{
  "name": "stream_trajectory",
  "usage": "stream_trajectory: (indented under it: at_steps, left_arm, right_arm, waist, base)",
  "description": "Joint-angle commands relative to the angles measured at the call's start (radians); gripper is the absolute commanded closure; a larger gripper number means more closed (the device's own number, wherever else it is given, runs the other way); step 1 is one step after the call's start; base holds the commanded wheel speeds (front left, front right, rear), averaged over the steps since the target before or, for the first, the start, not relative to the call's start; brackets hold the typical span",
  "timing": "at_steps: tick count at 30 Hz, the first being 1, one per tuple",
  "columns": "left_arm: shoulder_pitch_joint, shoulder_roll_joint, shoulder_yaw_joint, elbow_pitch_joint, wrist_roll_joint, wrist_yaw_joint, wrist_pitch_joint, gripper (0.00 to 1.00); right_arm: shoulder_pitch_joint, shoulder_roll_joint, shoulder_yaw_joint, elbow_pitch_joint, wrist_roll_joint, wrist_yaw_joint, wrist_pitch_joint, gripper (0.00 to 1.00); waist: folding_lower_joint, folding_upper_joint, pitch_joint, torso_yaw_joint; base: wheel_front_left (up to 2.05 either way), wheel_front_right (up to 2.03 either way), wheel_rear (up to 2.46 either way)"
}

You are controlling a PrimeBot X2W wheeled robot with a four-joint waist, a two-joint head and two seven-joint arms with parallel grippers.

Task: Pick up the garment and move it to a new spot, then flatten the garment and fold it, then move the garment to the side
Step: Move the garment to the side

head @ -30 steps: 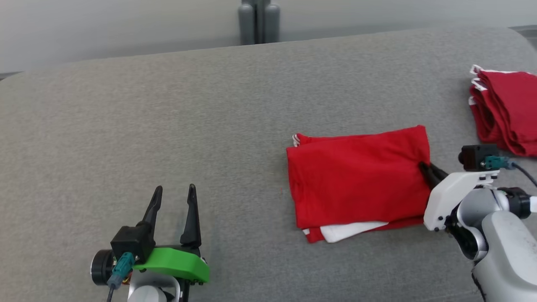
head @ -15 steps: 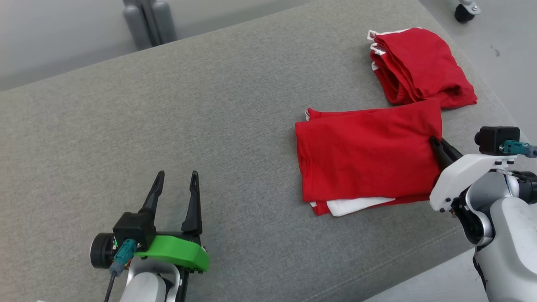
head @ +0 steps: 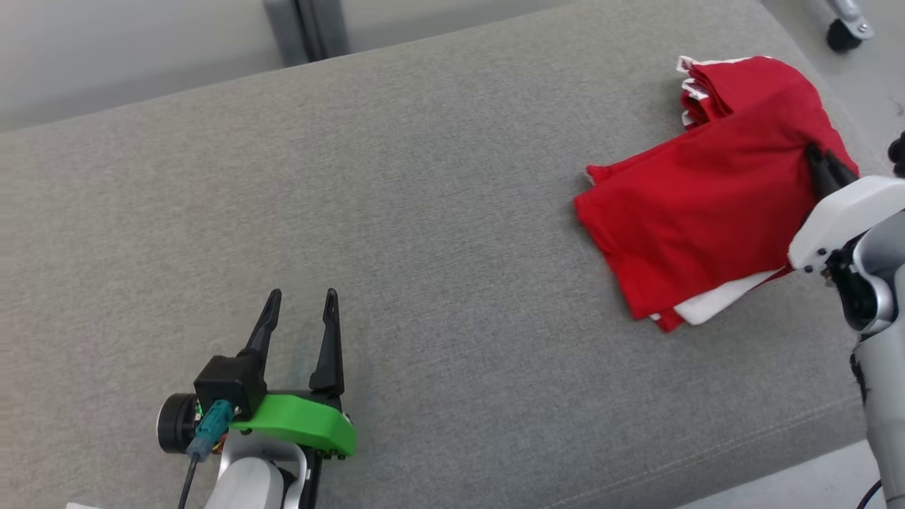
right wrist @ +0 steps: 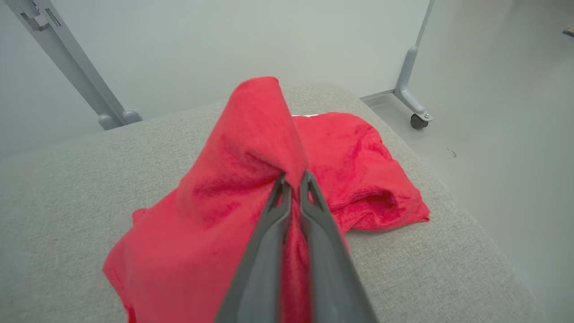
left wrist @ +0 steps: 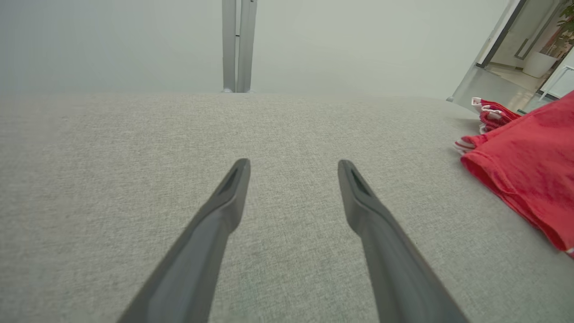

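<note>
1. The folded red cloth garment with a white underlayer (head: 696, 212) sat at the right end of the long grey fabric-covered surface (head: 424, 177). Its right edge was raised into a peak, and the rest trailed down and left towards the surface.
2. The right gripper (right wrist: 294, 177) had its two dark fingers pressed together on that raised right edge, with red cloth pinched between them.
3. From that pincer, the garment stretched away to the left and a little nearer. Its long axis ran from near left to far right.
4. The pinched end overlapped a stack of other folded red garments with white trim (head: 735, 78), which lay at the far right corner. I could not tell whether the two were touching.
5. The left gripper (head: 300, 304) hung over bare grey fabric at the near left, its fingers spread wide with nothing between them. It was well apart from the garment, so the right arm was plainly the nearer one.
6. I judged the folding done and the sideways move under way. The set-down would turn on where the trailing left end landed relative to the stack, since a one-edge hold could let the folds slip open.
</note>
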Motion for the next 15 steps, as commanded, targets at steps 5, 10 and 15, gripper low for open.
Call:
stream_trajectory:
  at_steps: [5, 10, 15]
  left_arm:
    - [0.009, -0.002, 0.008, -0.008, -0.011, 0.008, -0.004, 0.00]
    - [0.014, -0.005, 0.011, -0.014, -0.012, 0.005, -0.004, 0.00]
    - [0.018, -0.007, 0.009, -0.018, -0.007, 0.001, -0.004, 0.00]
  right_arm:
    - [-0.076, -0.040, -0.057, 0.049, -0.048, -0.001, -0.005, 1.00]
    - [-0.139, -0.052, -0.116, 0.098, -0.093, -0.001, -0.019, 1.00]
    - [-0.184, -0.065, -0.159, 0.137, -0.148, -0.001, -0.033, 1.00]
  waist:
    - [0.0000, 0.0000, -0.034, 0.107]
    - [0.0000, 0.0000, -0.036, 0.137]
    - [0.0000, 0.0000, -0.033, 0.152]
  base:
    - [0.00, 0.00, 0.00]
    - [0.00, 0.00, 0.00]
    - [0.00, 0.00, 0.00]
